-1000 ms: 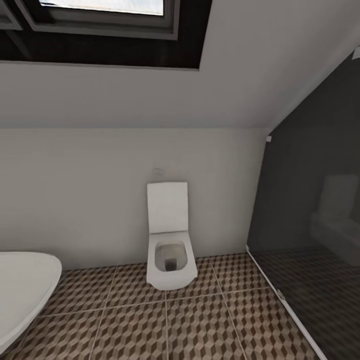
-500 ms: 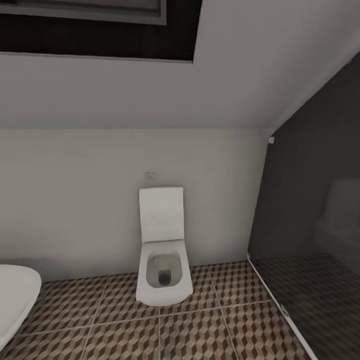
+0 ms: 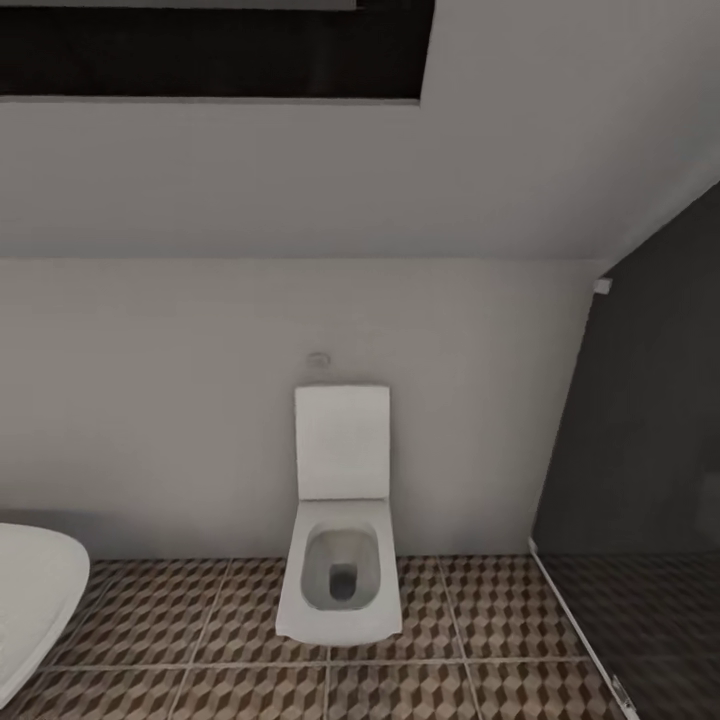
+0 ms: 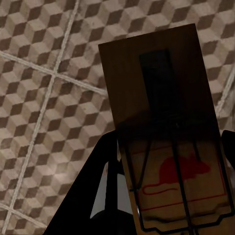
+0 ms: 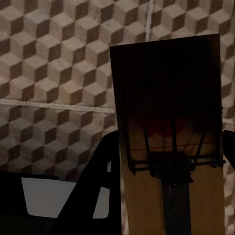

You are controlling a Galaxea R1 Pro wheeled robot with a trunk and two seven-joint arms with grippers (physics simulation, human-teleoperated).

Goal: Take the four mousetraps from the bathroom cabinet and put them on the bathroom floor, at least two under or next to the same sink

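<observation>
In the left wrist view a brown wooden mousetrap with a red mouse print and dark wire is held over the cube-patterned bathroom floor. My left gripper is shut on it, with a dark finger at its side. The right wrist view has a second mousetrap with a dark wire bar, and my right gripper is shut on it above the same tiles. The cabinet and the sink are out of view.
Ahead in the head view a white toilet with its lid up stands against the pale wall on the cube-patterned floor. The rim of a white bathtub is at the lower left. A dark glass shower screen closes the right side.
The whole head view has shifted: the window has slid up partly out of the picture and the shower screen has moved right, so the camera has moved. The toilet now looks nearer.
</observation>
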